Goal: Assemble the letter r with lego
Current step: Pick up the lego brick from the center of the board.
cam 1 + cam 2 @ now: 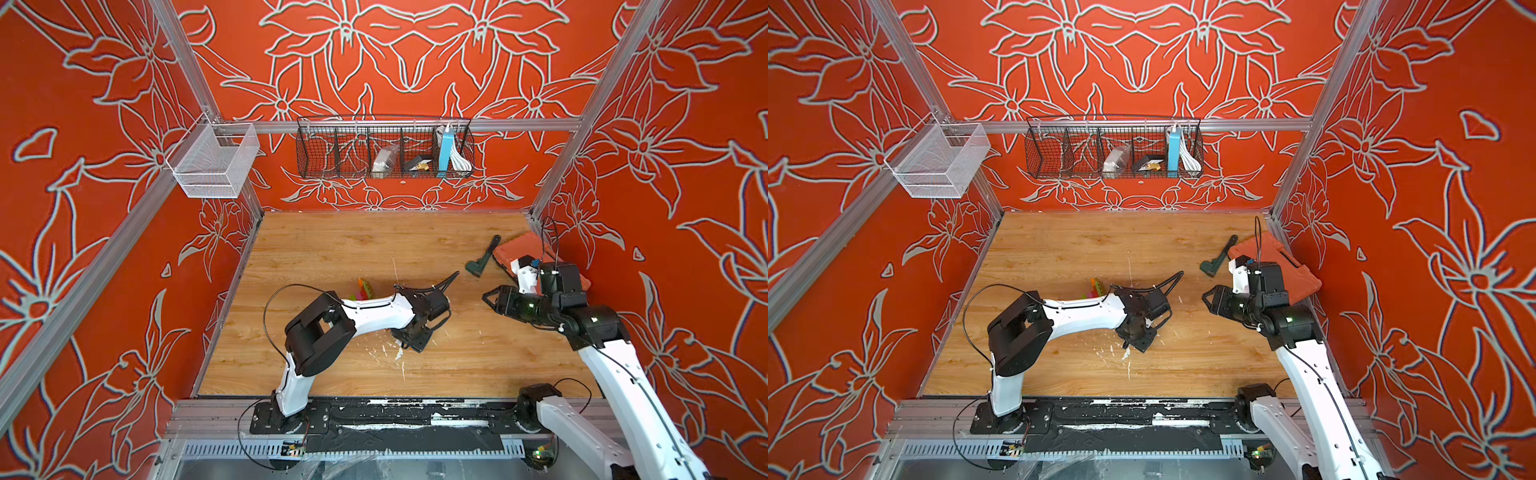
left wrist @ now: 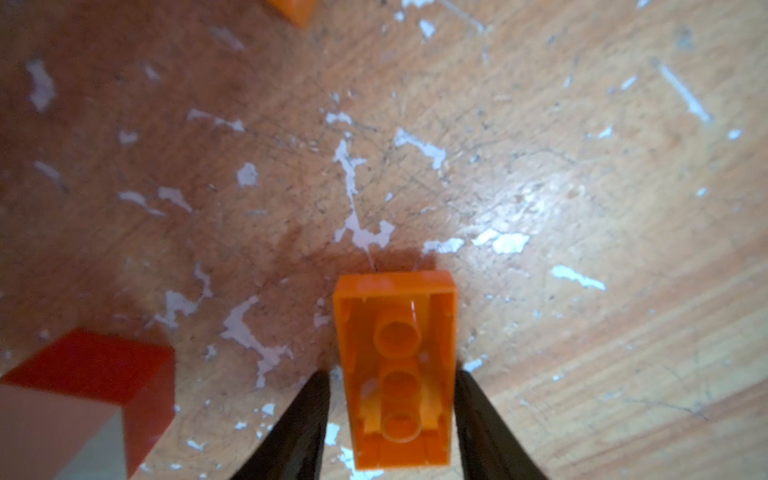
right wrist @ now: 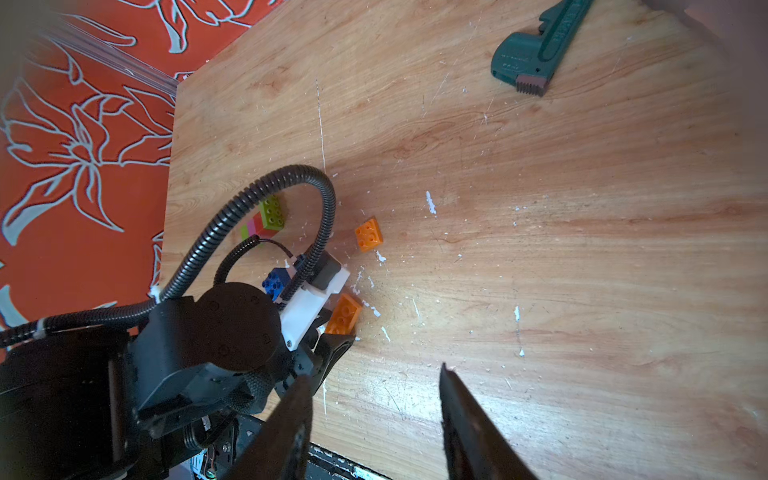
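In the left wrist view an orange lego brick (image 2: 397, 365) sits between my left gripper's (image 2: 390, 374) black fingers, hollow underside facing the camera, low over the flecked wood. The right wrist view shows that brick (image 3: 343, 318) tilted at the left gripper's tip. Another orange brick (image 3: 369, 235) lies flat nearby, a blue brick (image 3: 274, 282) is half hidden behind the left wrist, and a lime green brick (image 3: 272, 212) tops a pink and red stack (image 1: 361, 289). A red brick (image 2: 95, 374) stands close beside the left gripper. My right gripper (image 1: 488, 297) hovers open and empty to the right.
A dark green pipe wrench (image 1: 482, 257) and an orange-red ribbed case (image 1: 528, 249) lie at the back right, behind the right arm. White paint flecks (image 1: 399, 353) dot the wood around the left gripper. A black wire basket (image 1: 384, 145) and a white mesh basket (image 1: 214, 162) hang on the frame.
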You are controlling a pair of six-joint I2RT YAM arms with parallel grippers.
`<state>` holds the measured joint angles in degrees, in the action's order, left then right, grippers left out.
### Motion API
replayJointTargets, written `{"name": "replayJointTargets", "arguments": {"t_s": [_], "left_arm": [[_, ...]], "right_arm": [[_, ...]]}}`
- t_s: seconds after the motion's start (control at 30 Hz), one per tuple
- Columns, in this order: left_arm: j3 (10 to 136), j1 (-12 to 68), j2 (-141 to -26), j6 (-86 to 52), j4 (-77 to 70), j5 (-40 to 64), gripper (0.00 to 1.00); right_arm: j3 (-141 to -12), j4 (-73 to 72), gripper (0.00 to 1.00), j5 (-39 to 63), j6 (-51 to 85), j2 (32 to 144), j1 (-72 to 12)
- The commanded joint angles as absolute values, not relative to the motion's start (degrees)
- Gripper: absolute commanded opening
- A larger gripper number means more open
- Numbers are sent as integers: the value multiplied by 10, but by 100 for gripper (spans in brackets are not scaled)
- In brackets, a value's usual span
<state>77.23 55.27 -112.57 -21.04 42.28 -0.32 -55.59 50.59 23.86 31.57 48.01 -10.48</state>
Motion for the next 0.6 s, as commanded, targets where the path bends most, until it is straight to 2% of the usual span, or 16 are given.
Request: {"name": "replayJointTargets", "arguments": {"t_s": [0.0, 0.37, 0.57], "left_arm": [[754, 559, -1128, -218, 439, 12, 50], [758, 560, -1113, -216, 445, 12, 29], [750, 556, -1031, -216, 414, 49, 16]], "right_arm": [[-548, 504, 51, 236, 312, 481, -101], [-548, 502, 51, 234, 307, 478, -100], [-544, 485, 51, 240, 301, 463, -100]]}}
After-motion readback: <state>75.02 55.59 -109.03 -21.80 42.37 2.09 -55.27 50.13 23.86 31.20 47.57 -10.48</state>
